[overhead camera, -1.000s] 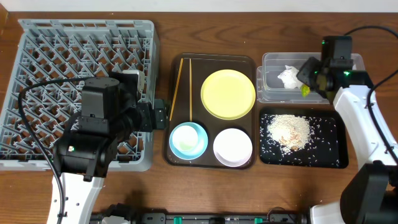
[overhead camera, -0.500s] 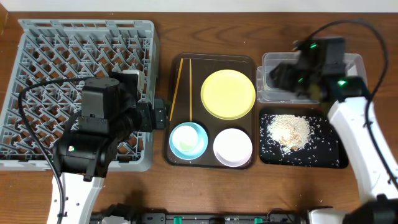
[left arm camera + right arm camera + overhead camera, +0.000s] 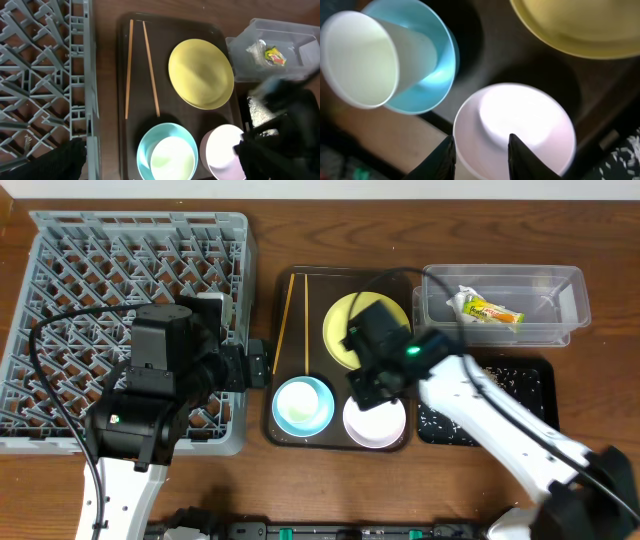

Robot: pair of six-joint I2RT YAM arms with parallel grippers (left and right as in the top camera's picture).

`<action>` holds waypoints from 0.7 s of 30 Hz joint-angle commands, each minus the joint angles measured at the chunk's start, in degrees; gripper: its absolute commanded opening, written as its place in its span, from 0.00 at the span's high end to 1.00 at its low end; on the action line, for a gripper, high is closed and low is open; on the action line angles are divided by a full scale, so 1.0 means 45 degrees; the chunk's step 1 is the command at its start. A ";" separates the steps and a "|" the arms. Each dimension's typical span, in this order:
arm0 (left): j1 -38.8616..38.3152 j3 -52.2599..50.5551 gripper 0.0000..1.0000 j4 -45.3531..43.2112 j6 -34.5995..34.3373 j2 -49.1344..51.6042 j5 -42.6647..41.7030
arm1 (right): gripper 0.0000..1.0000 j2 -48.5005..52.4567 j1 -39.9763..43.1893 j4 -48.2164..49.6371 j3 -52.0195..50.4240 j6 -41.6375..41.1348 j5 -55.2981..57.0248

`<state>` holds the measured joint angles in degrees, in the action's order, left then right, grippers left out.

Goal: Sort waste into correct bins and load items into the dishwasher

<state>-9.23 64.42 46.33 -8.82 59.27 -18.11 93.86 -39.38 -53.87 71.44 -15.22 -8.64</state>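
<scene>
The snack wrapper (image 3: pixel 495 312) and the white paper scrap (image 3: pixel 462 300) lie in the clear tub (image 3: pixel 572 292). On the brown serving tray sit the yellow plate (image 3: pixel 345 330), the white bowl (image 3: pixel 376 423), the light blue bowl (image 3: pixel 288 416) with the white cup (image 3: pixel 300 406) in it, and the chopsticks (image 3: pixel 285 315). My right gripper (image 3: pixel 481 155) is open and empty, hovering over the white bowl's (image 3: pixel 520 125) rim. My left gripper (image 3: pixel 258 366) is open and empty at the right edge of the grey dish rack (image 3: pixel 60 260).
The black tray (image 3: pixel 535 380), holding loose rice grains, is partly covered by my right arm. The brown serving tray (image 3: pixel 300 280) lies between the rack and the bins. My right arm crosses above the tray's right half.
My right arm swung left from the clear tub to above the white bowl. The wrapper it held now lies in the tub. The left arm has not moved.
</scene>
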 commanded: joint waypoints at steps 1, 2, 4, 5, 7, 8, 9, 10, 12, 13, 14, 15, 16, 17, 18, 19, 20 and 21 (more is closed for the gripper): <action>-0.0019 0.0257 0.02 0.0029 -0.0015 0.0049 -0.0160 | 0.66 0.0908 -0.0491 0.0228 -0.0151 0.0010 0.0952; -0.0019 0.0257 0.02 0.0029 -0.0015 0.0049 -0.0160 | 0.65 0.1209 -0.0573 0.0335 -0.0151 0.0015 0.0855; -0.0019 0.0257 0.02 0.0029 -0.0015 0.0049 -0.0160 | 0.63 0.1666 -0.0685 0.0515 -0.0151 0.0617 0.0389; -0.0019 0.0257 0.02 0.0029 -0.0015 0.0049 -0.0160 | 0.61 0.1909 -0.0753 0.0568 -0.0151 0.1156 0.0078; -0.0019 0.0257 0.02 0.0029 -0.0015 0.0049 -0.0160 | 0.58 0.2239 -0.0860 0.0520 -0.0151 0.1457 -0.0087; -0.0019 0.0257 0.02 0.0029 -0.0015 0.0049 -0.0160 | 0.58 0.2385 -0.0913 0.0447 -0.0151 0.1447 -0.0078; -0.0019 0.0257 0.02 0.0029 -0.0015 0.0049 -0.0160 | 0.61 0.2531 -0.0942 0.0369 -0.0151 0.1384 -0.0029; -0.0019 0.0257 0.02 0.0029 -0.0015 0.0049 -0.0160 | 0.65 0.2696 -0.0957 0.0248 -0.0151 0.1137 0.0131; -0.0019 0.0257 0.02 0.0029 -0.0015 0.0049 -0.0160 | 0.71 0.2924 -0.0937 -0.0034 -0.0151 0.0311 0.0908; -0.0019 0.0257 0.02 0.0029 -0.0015 0.0049 -0.0160 | 0.74 0.2982 -0.0903 -0.0151 -0.0151 -0.0068 0.1331; -0.0019 0.0257 0.02 0.0029 -0.0015 0.0049 -0.0160 | 0.75 0.3036 -0.0865 -0.0175 -0.0151 -0.0325 0.1661; -0.0019 0.0257 0.02 0.0029 -0.0015 0.0049 -0.0160 | 0.75 0.3036 -0.0831 -0.0126 -0.0151 -0.0447 0.1846; -0.0019 0.0257 0.02 0.0029 -0.0015 0.0049 -0.0160 | 0.75 0.3036 -0.0797 0.0049 -0.0151 -0.0466 0.1870; -0.0019 0.0257 0.02 0.0029 -0.0015 0.0049 -0.0160 | 0.75 0.3026 -0.0782 0.0219 -0.0141 -0.0495 0.1865; -0.0019 0.0257 0.02 0.0029 -0.0015 0.0049 -0.0160 | 0.78 0.3026 -0.0763 0.0403 -0.0131 -0.0699 0.1870; -0.0019 0.0257 0.02 0.0029 -0.0015 0.0049 -0.0160 | 0.82 0.3026 -0.0753 0.0495 -0.0121 -0.0879 0.1870; -0.0019 0.0257 0.02 0.0029 -0.0019 0.0049 -0.0160 | 0.88 0.3026 -0.0743 0.0549 -0.0112 -0.1180 0.1880; -0.0019 0.0257 0.02 0.0029 -0.0019 0.0049 -0.0160 | 0.93 0.3026 -0.0738 0.0554 -0.0107 -0.1389 0.1923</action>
<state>-9.21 64.42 46.33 -8.82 59.27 -18.13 106.87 -42.65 -51.66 71.07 -17.28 -2.48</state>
